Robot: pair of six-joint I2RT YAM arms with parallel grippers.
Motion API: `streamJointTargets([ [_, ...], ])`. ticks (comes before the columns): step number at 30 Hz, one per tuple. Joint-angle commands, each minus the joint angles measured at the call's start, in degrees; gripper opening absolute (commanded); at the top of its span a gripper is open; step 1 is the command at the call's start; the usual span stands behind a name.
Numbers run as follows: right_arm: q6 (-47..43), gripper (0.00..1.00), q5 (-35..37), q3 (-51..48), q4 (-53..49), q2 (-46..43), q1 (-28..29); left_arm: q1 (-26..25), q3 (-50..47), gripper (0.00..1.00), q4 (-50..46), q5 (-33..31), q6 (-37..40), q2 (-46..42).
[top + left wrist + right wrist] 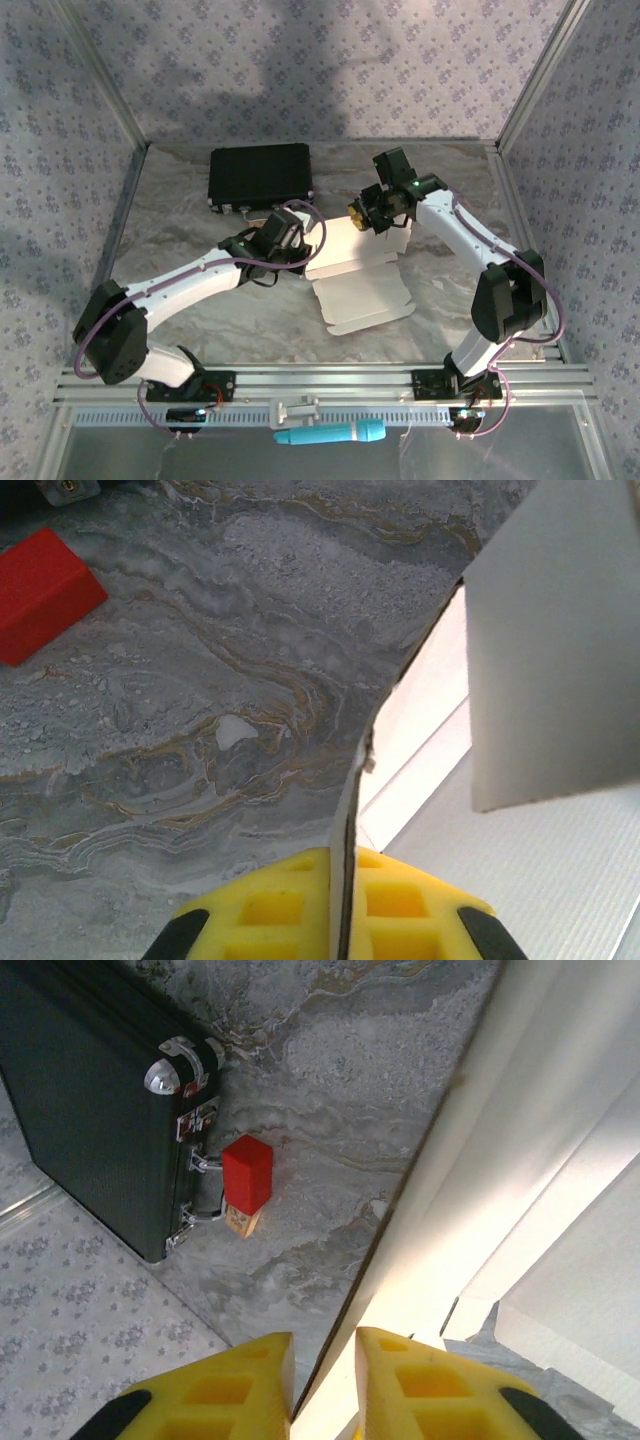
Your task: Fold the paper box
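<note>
The paper box (358,285) is white cardboard lying in the middle of the table, its back part raised and its front flap flat. My left gripper (300,250) holds the box's left wall. In the left wrist view that gripper (343,900) is shut, both yellow pads pressed on the thin upright edge of the paper box (545,660). My right gripper (372,215) is at the back wall. In the right wrist view its fingers (325,1380) stand narrowly apart, with a tilted panel of the paper box (520,1150) between them, against the right pad.
A black case (260,175) lies at the back left, its latches facing the box (80,1090). A small red block (246,1172) stands beside it (45,590). A teal tool (330,434) lies below the front rail. Patterned walls close in three sides.
</note>
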Motion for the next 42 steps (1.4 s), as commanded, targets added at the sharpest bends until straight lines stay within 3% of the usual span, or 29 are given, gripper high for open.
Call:
streamJointTargets([
  [1,0.96,0.27,2.1,-0.08,-1.71,0.15,-0.69,-0.32,0.65,0.0,0.95,-0.61,-0.55,-1.73],
  [10,2.05,0.24,5.15,2.03,-3.7,-0.58,-0.17,-1.48,1.47,0.0,0.34,-1.8,-0.83,-1.18],
  [14,2.15,0.17,5.54,1.73,-4.18,-0.39,-0.14,-1.8,1.52,0.0,0.46,-2.36,-0.92,-1.19],
  [19,3.31,0.0,6.78,0.78,-3.38,-1.38,-0.09,-1.83,0.91,0.0,-0.1,-2.69,-1.25,-2.45],
  [20,3.69,0.0,6.67,0.64,-3.34,-1.53,-0.11,-1.88,0.73,0.02,-0.23,-2.54,-1.8,-3.23],
  [21,4.15,0.0,6.51,0.47,-3.1,-1.49,-0.1,-1.84,0.55,0.13,-0.5,-2.43,-2.77,-4.33],
  [24,6.31,0.0,5.72,-0.87,-0.96,-1.96,-0.09,-1.44,0.89,0.42,-2.38,-2.07,-7.75,-8.56],
  [28,10.76,0.0,5.48,-4.1,3.35,-3.36,0.11,-0.55,2.53,0.56,-4.66,-0.09,-17.75,-13.48],
  [32,12.3,0.0,5.5,-4.57,4.29,-3.45,0.51,1.67,5.0,0.59,-4.32,3.15,-28.67,-13.58],
  [36,12.67,0.0,5.95,-4.74,4.29,-3.32,1.07,2.83,10.81,0.58,-4.78,7.36,-38.01,-7.29],
  [42,13.0,0.0,5.66,-4.99,6.13,-3.02,1.26,-1.12,20.12,0.57,-13.79,4.02,-46.52,1.18],
])
